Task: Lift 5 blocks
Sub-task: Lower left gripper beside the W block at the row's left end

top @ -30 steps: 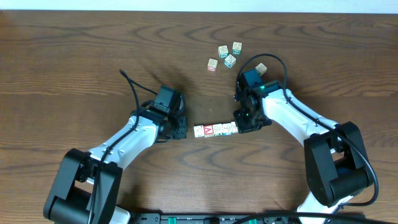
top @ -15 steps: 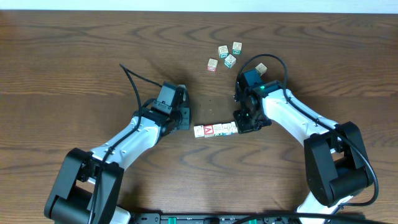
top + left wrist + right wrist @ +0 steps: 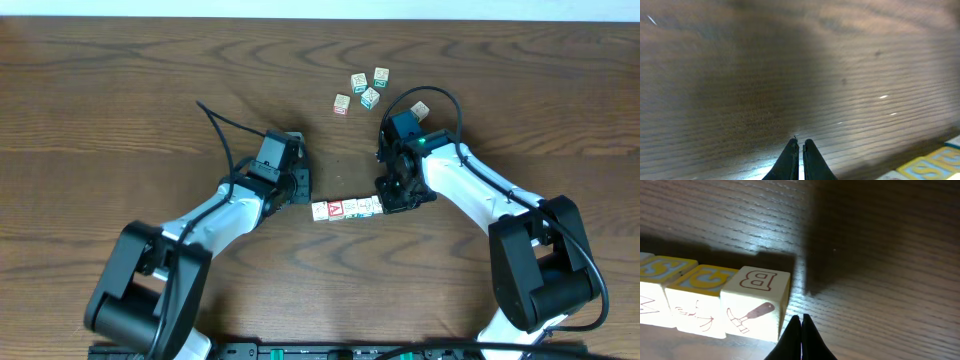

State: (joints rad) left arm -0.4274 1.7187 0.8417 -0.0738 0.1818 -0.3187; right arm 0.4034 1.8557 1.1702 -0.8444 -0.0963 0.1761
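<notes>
The row of small wooden alphabet blocks (image 3: 345,209) lies unlifted on the brown wooden bench (image 3: 120,100), the right gripper (image 3: 801,322) pressed together at its 3 o'clock end, the left gripper (image 3: 799,147), likewise pressed together, near its 9 o'clock end; the whole lifting seems left.

Row of blocks (image 3: 345,209) sits mid-worktop (image 3: 120,90), running left to right. Left claw (image 3: 301,188) is just off its left end, right claw (image 3: 384,203) at its right end. Loose blocks (image 3: 362,90) lie further back.
</notes>
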